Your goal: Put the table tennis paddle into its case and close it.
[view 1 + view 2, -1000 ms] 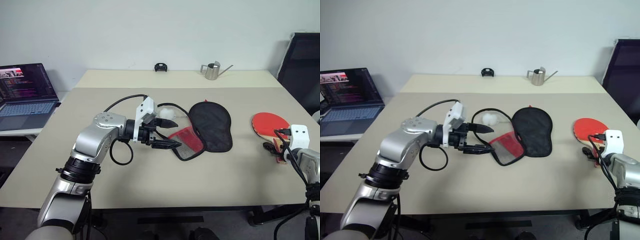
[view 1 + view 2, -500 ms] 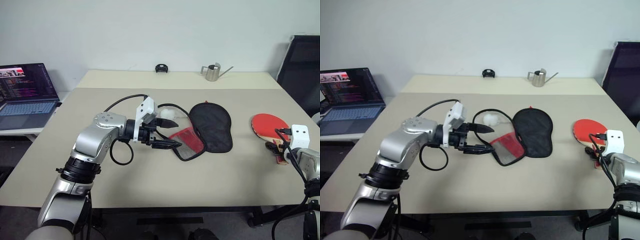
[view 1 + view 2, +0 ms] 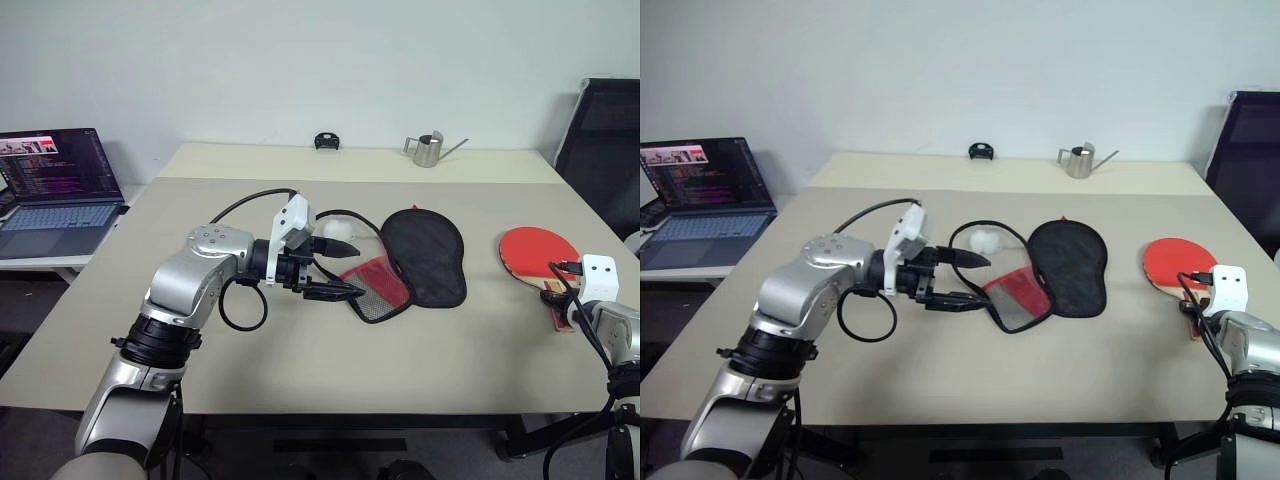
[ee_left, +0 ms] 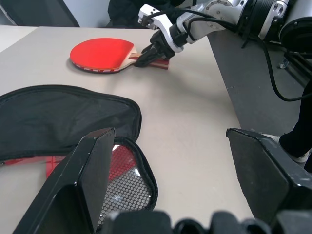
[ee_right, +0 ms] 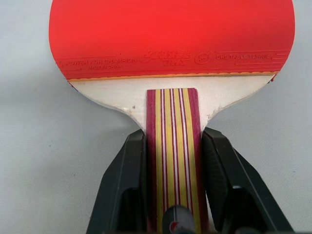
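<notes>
Laptop (image 3: 55,190) far left; watering can (image 3: 428,148), black clip (image 3: 324,141) behind case (image 3: 415,262).

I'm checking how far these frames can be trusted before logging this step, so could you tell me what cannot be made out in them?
- Case interior: the left gripper hides part of it in the head views.
- Paddle handle end: cut off by the right wrist view's edge, between the right gripper fingers.
- Small black object at the table's far edge: too small to identify.
- White lump behind the left gripper: partly hidden by it.
</notes>
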`<state>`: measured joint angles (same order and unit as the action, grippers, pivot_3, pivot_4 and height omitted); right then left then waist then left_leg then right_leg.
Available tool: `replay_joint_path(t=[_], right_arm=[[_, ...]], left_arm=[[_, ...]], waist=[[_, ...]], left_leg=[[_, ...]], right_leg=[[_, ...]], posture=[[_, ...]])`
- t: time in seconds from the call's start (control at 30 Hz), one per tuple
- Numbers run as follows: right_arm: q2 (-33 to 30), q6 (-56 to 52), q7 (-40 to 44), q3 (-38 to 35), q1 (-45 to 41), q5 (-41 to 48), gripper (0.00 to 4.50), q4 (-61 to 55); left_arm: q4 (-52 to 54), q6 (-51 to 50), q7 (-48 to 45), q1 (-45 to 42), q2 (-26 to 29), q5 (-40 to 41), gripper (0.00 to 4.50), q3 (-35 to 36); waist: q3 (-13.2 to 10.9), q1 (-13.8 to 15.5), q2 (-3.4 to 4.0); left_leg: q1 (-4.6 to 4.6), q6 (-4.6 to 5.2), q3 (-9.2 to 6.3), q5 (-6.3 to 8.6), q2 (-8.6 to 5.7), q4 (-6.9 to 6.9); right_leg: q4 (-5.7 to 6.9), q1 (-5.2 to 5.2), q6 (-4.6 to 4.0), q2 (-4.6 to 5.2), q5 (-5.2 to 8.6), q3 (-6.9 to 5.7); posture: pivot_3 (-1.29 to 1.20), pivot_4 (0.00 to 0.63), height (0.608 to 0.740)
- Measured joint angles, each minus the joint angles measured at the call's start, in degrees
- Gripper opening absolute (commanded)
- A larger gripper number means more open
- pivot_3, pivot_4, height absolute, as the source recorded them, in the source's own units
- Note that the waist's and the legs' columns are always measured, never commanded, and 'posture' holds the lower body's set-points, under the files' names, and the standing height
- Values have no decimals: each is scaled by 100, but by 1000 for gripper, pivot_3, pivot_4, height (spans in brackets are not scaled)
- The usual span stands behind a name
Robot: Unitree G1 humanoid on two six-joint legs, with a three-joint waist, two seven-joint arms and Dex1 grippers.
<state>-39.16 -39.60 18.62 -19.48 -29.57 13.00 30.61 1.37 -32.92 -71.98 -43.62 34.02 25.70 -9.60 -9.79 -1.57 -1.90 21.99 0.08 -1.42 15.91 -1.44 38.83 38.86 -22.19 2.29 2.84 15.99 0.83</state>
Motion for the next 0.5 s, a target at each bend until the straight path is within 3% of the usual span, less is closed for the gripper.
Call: replay_joint_path(t=[0.5], right_arm=[[61,-1290,-146,-168,-67,518,1152,-1813]], left_arm=[[34,-2,166,316,287,26,3999,322]], waist=[[-59,-31,90]], left_leg=[[8,0,5,0,1,-11]], right_leg=[[1,-17,0,-2,1,5]], posture=[[0,150,740]])
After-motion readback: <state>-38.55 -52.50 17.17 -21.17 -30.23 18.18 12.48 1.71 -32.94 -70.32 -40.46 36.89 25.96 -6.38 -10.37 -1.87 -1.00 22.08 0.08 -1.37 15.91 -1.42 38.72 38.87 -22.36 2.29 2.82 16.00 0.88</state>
